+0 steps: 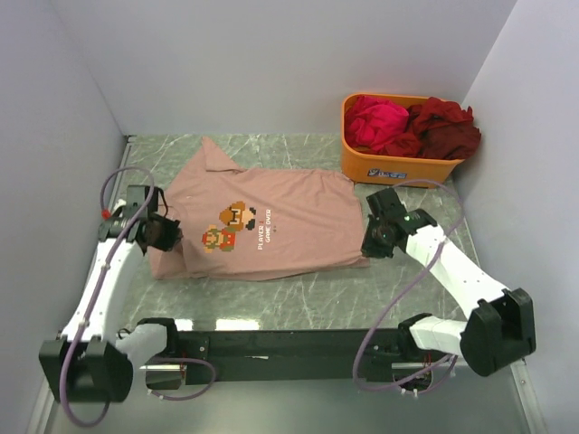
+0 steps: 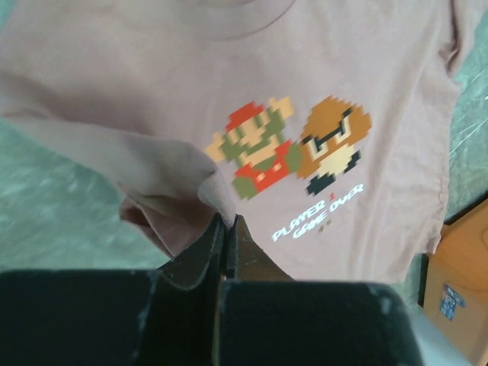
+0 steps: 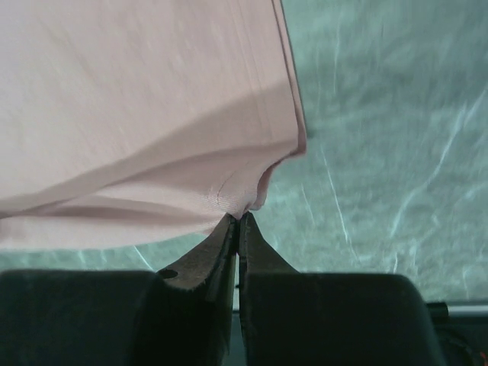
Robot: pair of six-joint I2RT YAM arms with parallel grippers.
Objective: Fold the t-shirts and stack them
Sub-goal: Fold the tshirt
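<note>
- The pink t-shirt (image 1: 271, 226) lies print-up across the middle of the tabletop (image 1: 317, 303). Its collar points to the left edge and its hem to the right edge.
- The left gripper (image 1: 167, 233) has its jaws pressed together on a bunched fold of the shirt's near sleeve side, just beside the pixel-art print (image 2: 293, 145).
- The right gripper (image 3: 238, 221) has its jaws pinching the near hem corner, with only a little cloth caught at the tips.
- The step in hand looks like a lengthwise fold, carrying the near edge over toward the far edge.
- To do it well, both ends should lift together and level, with the cloth taut between them so the crease runs straight.
- The right pinch is shallow, so a slow, low carry is safer, and letting go should wait until the edge lies flat.
- Counted: one pink t-shirt on the tabletop.
- One orange tub (image 1: 398, 167) sits at the far right corner.
- In it are one magenta t-shirt (image 1: 375, 122) and a dark red t-shirt (image 1: 448, 127). Whether that dark red heap is one shirt or more, I cannot tell.
</note>
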